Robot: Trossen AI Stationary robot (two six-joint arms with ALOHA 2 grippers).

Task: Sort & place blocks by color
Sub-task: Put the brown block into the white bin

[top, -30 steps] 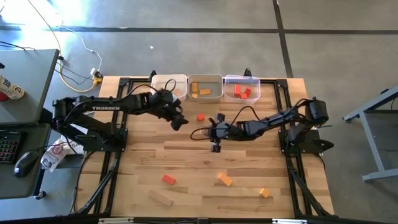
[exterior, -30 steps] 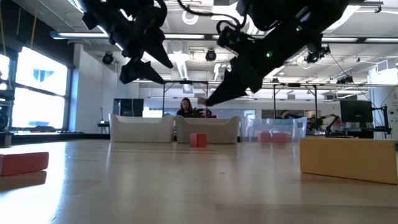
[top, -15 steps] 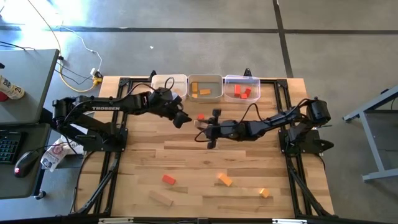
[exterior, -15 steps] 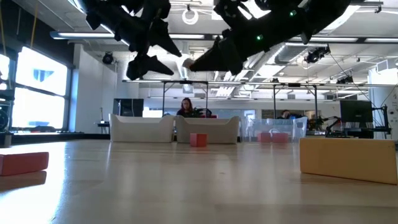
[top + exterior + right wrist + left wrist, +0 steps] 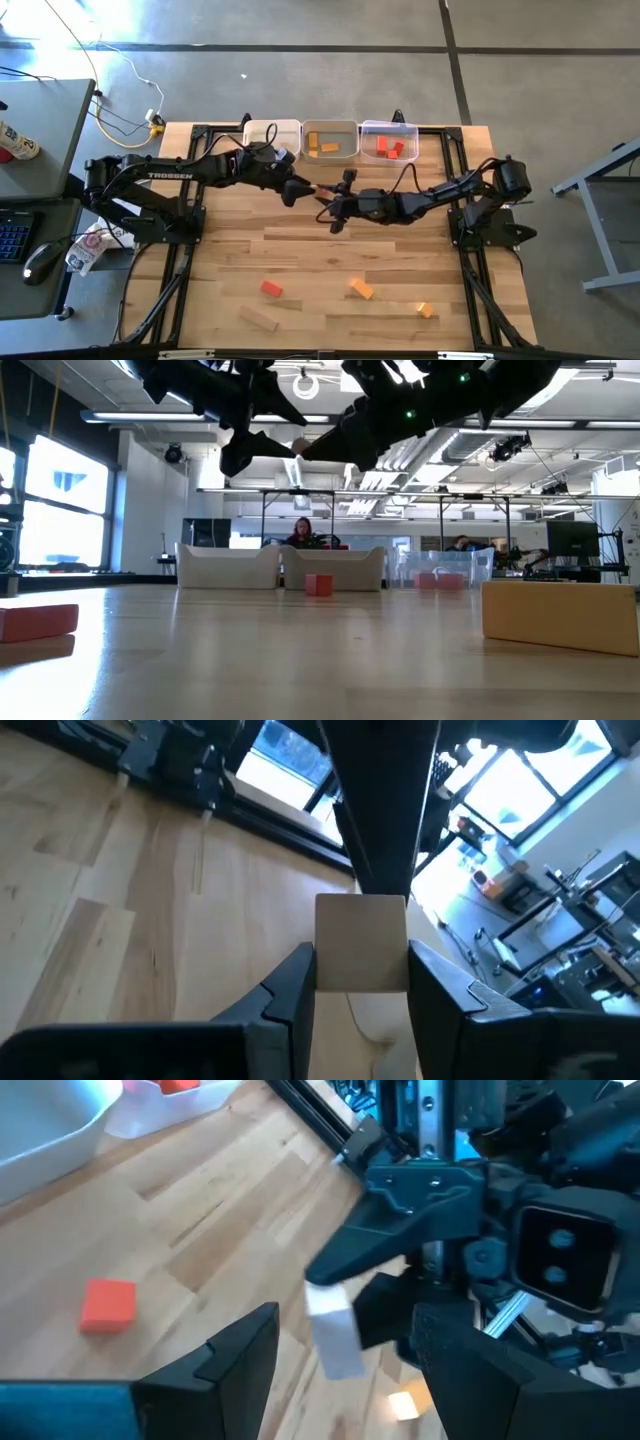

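Observation:
My right gripper hangs above the far middle of the table, shut on a plain light-wood block. My left gripper faces it from the table's left, open. In the left wrist view that block shows between the left gripper's two fingers, with a gap on each side. A red block lies on the table below them. At the far edge stand a white bin, a tan bin with orange blocks and a clear bin with red blocks. My right gripper pinches the plain wood block by two opposite sides between its two fingers. The fingers come nearly level from the table's right. The block sticks out past the fingertips toward my left gripper and is lifted clear of the table.
On the near half of the table lie a red block, an orange block, a smaller orange one and a plain wood bar. A person sits far behind the table in the low view.
My right gripper has risen and tipped from a slant to nearly level, and has lifted the wood block higher beside my left gripper. My left gripper has tipped up toward level, staying open.

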